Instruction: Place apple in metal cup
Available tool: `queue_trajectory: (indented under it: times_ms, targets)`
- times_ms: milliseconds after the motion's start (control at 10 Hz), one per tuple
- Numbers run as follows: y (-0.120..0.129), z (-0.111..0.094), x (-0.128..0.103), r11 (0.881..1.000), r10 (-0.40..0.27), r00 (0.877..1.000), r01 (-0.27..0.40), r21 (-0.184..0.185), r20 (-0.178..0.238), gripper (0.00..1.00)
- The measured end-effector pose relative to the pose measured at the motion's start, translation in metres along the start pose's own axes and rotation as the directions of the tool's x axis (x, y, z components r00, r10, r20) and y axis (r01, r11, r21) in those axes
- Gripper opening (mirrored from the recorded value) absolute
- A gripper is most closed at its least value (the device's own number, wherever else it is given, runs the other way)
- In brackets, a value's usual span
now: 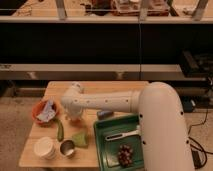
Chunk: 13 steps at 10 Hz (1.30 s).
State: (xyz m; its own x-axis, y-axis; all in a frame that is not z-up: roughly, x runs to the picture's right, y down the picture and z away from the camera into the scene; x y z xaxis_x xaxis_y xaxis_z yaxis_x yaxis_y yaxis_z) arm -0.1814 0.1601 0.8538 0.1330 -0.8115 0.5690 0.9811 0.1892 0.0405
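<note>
The apple (76, 120) shows only as a small orange patch on the wooden table (107, 87), just right of the dark red-brown bowl. My gripper (74, 116) hangs from the white arm's end and sits right over the apple, hiding most of it. The metal cup (67, 148) stands near the table's front left edge, next to the white cup and well in front of the gripper. It looks empty and light grey inside.
A red-brown bowl (38, 114) holds a blue-white cloth. A long green vegetable (60, 130) and a pale green wedge (80, 138) lie between the gripper and the metal cup. A white cup (45, 147) stands front left. A green tray (102, 145) holds grapes (125, 154) and a white utensil.
</note>
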Motion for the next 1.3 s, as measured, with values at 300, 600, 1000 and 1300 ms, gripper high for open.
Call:
queue_trajectory:
  times_ms: [300,600,1000,1300]
  targets:
    - [-0.002,-0.005,0.013,1.000,-0.006,1.000,0.006,0.004,-0.025,0.66]
    - [-0.004,-0.002,0.019,0.999,-0.031,0.999,0.032,0.013,-0.022,0.64]
    - [0.000,0.001,0.017,0.998,-0.055,0.998,0.055,-0.003,-0.005,0.35]
    - [-0.008,-0.014,0.008,0.998,-0.066,0.998,0.066,-0.003,0.011,0.35]
